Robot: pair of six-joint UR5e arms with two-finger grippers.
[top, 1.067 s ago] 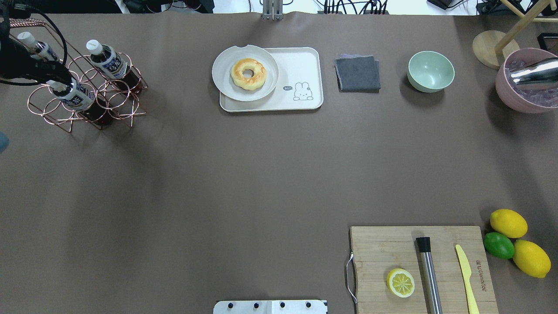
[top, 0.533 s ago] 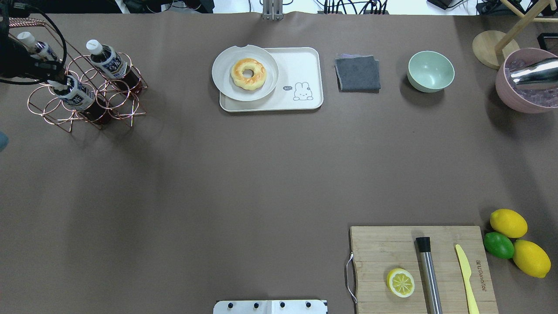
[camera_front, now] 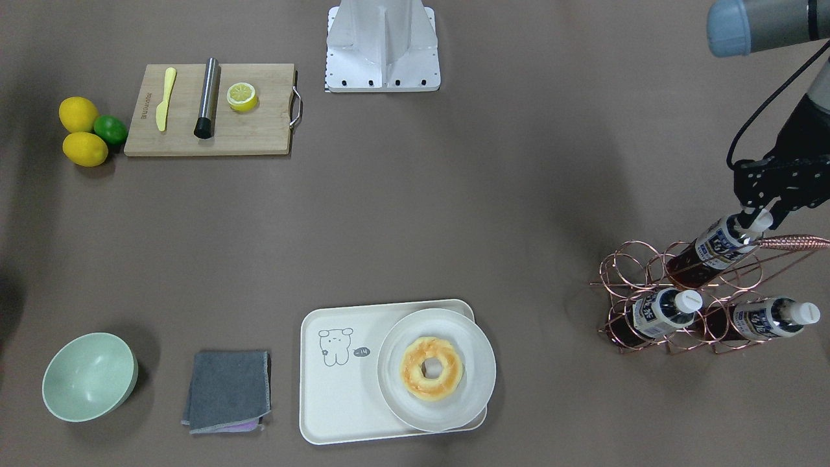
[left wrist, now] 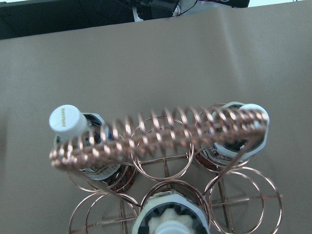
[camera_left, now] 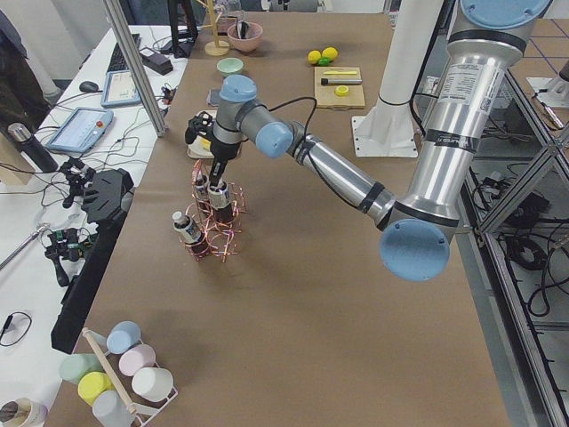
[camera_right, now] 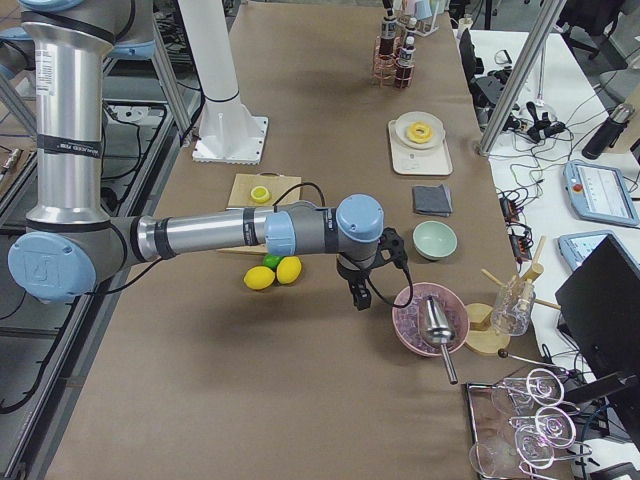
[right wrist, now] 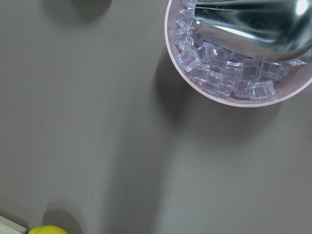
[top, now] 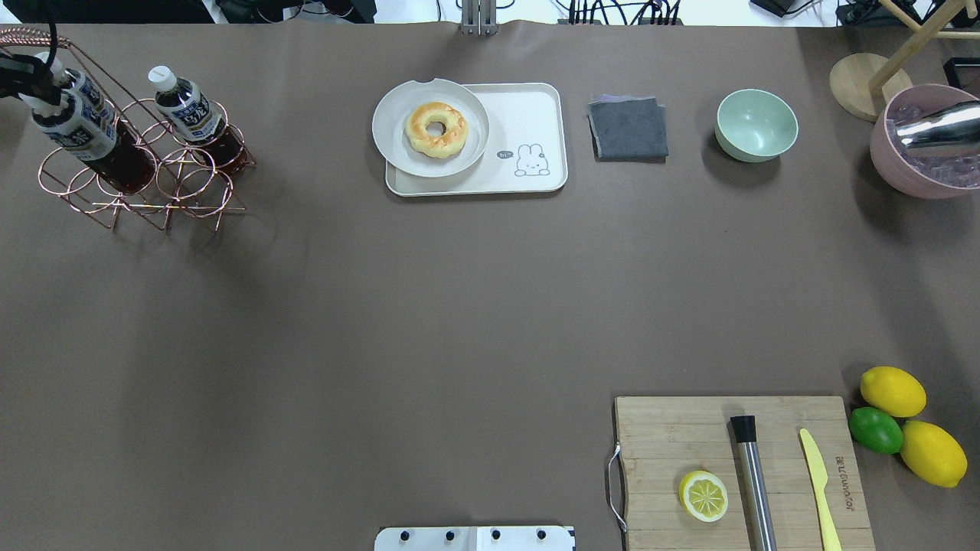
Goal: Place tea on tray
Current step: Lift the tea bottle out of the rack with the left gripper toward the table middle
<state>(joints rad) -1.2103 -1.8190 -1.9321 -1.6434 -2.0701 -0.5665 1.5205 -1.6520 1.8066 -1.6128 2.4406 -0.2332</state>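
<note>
Three tea bottles stand in a copper wire rack (top: 191, 180) at the table's far left. My left gripper (camera_front: 755, 215) is shut on the white cap of one tea bottle (camera_front: 716, 245), which also shows in the overhead view (top: 80, 138). This bottle is raised and leaning in its ring. The other two bottles (camera_front: 661, 308) (camera_front: 762, 318) sit in the rack. The cream tray (top: 528, 122) with the line-drawn animal lies at the far middle. A round plate with a doughnut (top: 435, 128) overlaps its left part. My right gripper (camera_right: 358, 295) hangs near the pink ice bowl; I cannot tell its state.
A grey cloth (top: 628, 128) and a green bowl (top: 756, 125) lie right of the tray. A pink bowl of ice (top: 922, 164) with a metal scoop is at the far right. A cutting board (top: 674, 436) with tools and lemons (top: 892, 390) is near right.
The left gripper has pulled the held tea bottle up and towards the left edge. The rack has shifted slightly left with it. The other things have not moved.
</note>
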